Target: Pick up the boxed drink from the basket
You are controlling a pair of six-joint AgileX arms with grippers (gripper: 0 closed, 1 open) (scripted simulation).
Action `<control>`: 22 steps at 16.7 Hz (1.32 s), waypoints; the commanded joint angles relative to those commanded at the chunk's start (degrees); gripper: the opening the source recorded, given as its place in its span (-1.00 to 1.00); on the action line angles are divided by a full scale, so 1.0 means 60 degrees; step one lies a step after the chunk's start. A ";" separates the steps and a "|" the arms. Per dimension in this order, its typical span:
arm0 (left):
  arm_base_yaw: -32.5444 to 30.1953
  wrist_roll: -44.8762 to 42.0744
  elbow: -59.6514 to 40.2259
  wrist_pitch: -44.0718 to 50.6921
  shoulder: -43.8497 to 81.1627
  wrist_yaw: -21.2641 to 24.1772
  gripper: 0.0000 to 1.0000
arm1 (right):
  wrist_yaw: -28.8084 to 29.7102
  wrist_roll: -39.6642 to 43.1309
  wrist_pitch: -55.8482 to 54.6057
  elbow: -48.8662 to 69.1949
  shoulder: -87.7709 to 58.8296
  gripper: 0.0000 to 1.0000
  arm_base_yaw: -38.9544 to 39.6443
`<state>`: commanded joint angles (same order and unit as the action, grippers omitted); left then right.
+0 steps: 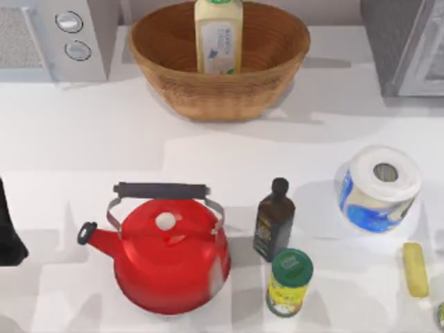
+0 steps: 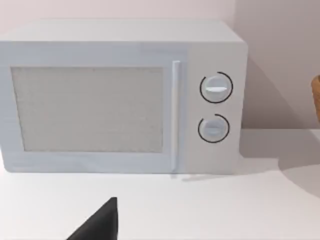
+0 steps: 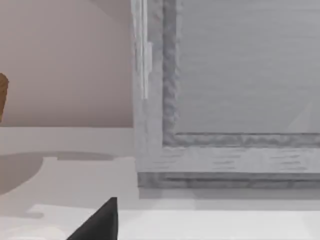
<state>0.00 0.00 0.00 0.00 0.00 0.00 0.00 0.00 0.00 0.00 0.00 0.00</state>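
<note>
Clearly nothing done yet: boxed drink (image 1: pixel 219 36) upright inside the basket (image 1: pixel 173 83) at the table's back, untouched; left arm parked at the left edge; jaw state impossible to tell for either gripper

A white table (image 1: pixel 208 152) fills the scene, lit from above so that soft grey shadows fall beside whatever stands on it. At its far left corner sits a pale grey microwave (image 2: pixel 120 95) with a mesh door window and two round dials, set against a plain beige wall (image 2: pixel 275 30). At the far right stands a grey cabinet-like appliance (image 3: pixel 235 90) with a framed front panel, near the same wall
</note>
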 joint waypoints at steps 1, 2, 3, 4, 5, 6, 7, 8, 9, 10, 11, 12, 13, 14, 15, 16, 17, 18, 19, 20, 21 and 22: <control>0.0000 0.0000 0.0000 0.0000 0.0000 0.0000 1.00 | 0.0000 0.0000 0.0000 0.0000 0.0000 1.00 0.0000; 0.0000 0.0000 0.0000 0.0000 0.0000 0.0000 1.00 | 0.0000 0.0000 0.0000 0.0000 0.0000 1.00 0.0000; -0.0036 0.0019 -0.0055 -0.0011 0.0095 -0.0041 1.00 | 0.0000 0.0000 0.0000 0.0000 0.0000 1.00 0.0000; -0.0112 0.0053 -0.0180 -0.0046 0.0292 -0.0122 1.00 | 0.0000 0.0000 0.0000 0.0000 0.0000 1.00 0.0000; -0.0226 0.0095 -0.0381 -0.0114 0.0591 -0.0239 1.00 | 0.0000 0.0000 0.0000 0.0000 0.0000 1.00 0.0000; -0.0375 0.0143 -0.0656 -0.0218 0.0991 -0.0387 1.00 | 0.0000 0.0000 0.0000 0.0000 0.0000 1.00 0.0000; -0.0557 0.0193 -0.1001 -0.0358 0.1492 -0.0562 1.00 | 0.0000 0.0000 0.0000 0.0000 0.0000 1.00 0.0000; -0.0766 0.0244 -0.1409 -0.0531 0.2092 -0.0761 1.00 | 0.0000 0.0000 0.0000 0.0000 0.0000 1.00 0.0000; -0.1001 0.0295 -0.1873 -0.0735 0.2784 -0.0978 1.00 | 0.0000 0.0000 0.0000 0.0000 0.0000 1.00 0.0000; -0.1258 0.0346 -0.2386 -0.0964 0.3559 -0.1214 1.00 | 0.0000 0.0000 0.0000 0.0000 0.0000 1.00 0.0000; -0.1534 0.0397 -0.2942 -0.1216 0.4409 -0.1463 1.00 | 0.0000 0.0000 0.0000 0.0000 0.0000 1.00 0.0000; -0.1826 0.0448 -0.3532 -0.1485 0.5325 -0.1726 1.00 | 0.0000 0.0000 0.0000 0.0000 0.0000 1.00 0.0000; -0.2130 0.0500 -0.4149 -0.1768 0.6294 -0.1998 1.00 | 0.0000 0.0000 0.0000 0.0000 0.0000 1.00 0.0000; -0.2442 0.0552 -0.4786 -0.2060 0.7308 -0.2277 1.00 | 0.0000 0.0000 0.0000 0.0000 0.0000 1.00 0.0000; -0.2760 0.0606 -0.5434 -0.2356 0.8354 -0.2562 1.00 | 0.0000 0.0000 0.0000 0.0000 0.0000 1.00 0.0000; -0.3081 0.0661 -0.6086 -0.2652 0.9422 -0.2850 1.00 | 0.0000 0.0000 0.0000 0.0000 0.0000 1.00 0.0000; -0.3400 0.0717 -0.6734 -0.2945 1.0499 -0.3138 1.00 | 0.0000 0.0000 0.0000 0.0000 0.0000 1.00 0.0000; -0.3716 0.0775 -0.7372 -0.3231 1.1573 -0.3424 1.00 | 0.0000 0.0000 0.0000 0.0000 0.0000 1.00 0.0000; -0.4025 0.0834 -0.7994 -0.3507 1.2634 -0.3706 1.00 | 0.0000 0.0000 0.0000 0.0000 0.0000 1.00 0.0000; -0.4324 0.0893 -0.8593 -0.3772 1.3670 -0.3980 1.00 | 0.0000 0.0000 0.0000 0.0000 0.0000 1.00 0.0000; -0.4611 0.0951 -0.9166 -0.4023 1.4669 -0.4243 1.00 | 0.0000 0.0000 0.0000 0.0000 0.0000 1.00 0.0000; -0.4884 0.1008 -0.9708 -0.4260 1.5619 -0.4495 1.00 | 0.0000 0.0000 0.0000 0.0000 0.0000 1.00 0.0000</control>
<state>-29.31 6.05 -58.25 -25.56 93.72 -26.97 0.00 0.00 0.00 0.00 0.00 0.00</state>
